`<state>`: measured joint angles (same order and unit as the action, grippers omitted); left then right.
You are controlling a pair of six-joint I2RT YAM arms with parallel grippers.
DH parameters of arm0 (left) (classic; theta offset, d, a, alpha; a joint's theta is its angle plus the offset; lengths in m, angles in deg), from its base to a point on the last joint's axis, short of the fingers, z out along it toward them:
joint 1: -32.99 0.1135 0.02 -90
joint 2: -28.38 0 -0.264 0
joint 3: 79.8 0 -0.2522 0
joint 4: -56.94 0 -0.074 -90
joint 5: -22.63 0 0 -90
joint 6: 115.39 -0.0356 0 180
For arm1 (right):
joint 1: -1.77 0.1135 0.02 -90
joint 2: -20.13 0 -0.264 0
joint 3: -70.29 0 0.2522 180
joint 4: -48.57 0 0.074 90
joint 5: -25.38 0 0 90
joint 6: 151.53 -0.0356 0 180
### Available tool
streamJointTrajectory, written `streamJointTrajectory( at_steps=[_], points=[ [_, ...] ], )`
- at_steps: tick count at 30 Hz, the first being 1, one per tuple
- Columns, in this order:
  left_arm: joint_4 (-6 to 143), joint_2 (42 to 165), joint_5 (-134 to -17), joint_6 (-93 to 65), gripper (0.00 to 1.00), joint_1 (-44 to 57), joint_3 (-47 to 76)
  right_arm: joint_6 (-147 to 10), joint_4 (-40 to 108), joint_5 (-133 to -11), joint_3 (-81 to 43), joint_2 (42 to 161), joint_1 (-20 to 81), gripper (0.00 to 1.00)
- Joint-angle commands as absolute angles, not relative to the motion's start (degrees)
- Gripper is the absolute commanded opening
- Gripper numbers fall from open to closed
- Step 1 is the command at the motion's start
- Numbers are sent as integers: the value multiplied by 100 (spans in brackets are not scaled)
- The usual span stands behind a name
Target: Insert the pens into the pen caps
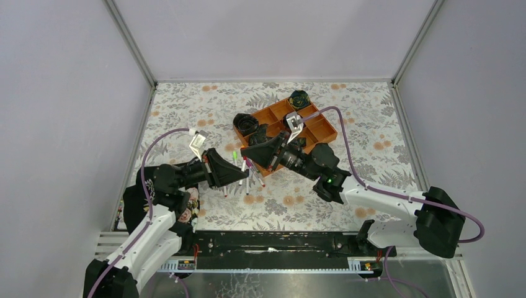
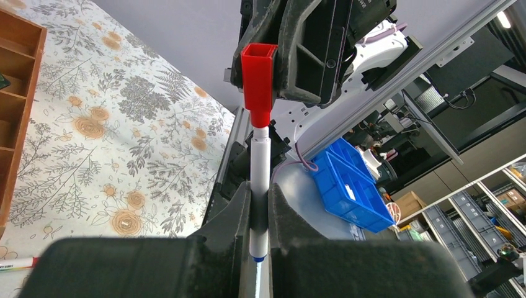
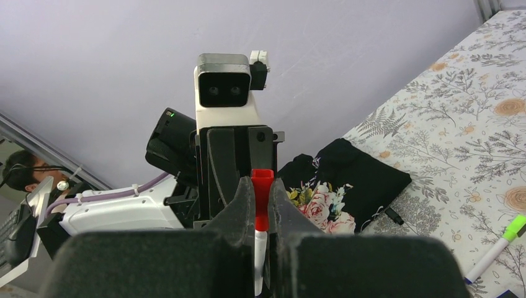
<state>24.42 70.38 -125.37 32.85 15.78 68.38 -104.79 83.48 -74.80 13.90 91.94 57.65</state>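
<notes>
The floral bench (image 1: 186,105) carried an orange divided tray (image 1: 322,130) at far centre. Above the bench, nearer than the tray, the left hand (image 2: 259,214) and the right hand (image 3: 262,195) faced each other tip to tip. The left hand was clamped on a white pen (image 2: 260,161); the right hand gripped a red cap (image 2: 258,81). The pen's end was seated in the cap's narrow end.
</notes>
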Motion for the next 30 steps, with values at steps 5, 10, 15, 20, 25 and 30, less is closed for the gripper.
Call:
streamJointTrajectory(
  at_steps=[5,10,15,20,25,30],
  points=[
    [2109,6887,-11676,3264,0,1594,6681,-10808,8349,-7621,1460,9043,5995,0],
    [2292,6962,-11414,3171,0,1594,6509,-10945,8422,-7540,1613,9143,6275,0],
    [2920,6914,-11169,2879,0,1593,6345,-11063,8381,-7450,1816,9156,6483,0],
    [3719,6855,-10826,2560,0,1608,6171,-11098,8182,-7419,1890,9050,6581,0],
    [3881,6852,-10664,2496,0,1652,6174,-11205,7912,-7461,1750,9097,6685,0],
    [3862,6908,-10620,2489,0,1729,6103,-11427,7810,-7634,1715,9278,6766,0]
  ],
)
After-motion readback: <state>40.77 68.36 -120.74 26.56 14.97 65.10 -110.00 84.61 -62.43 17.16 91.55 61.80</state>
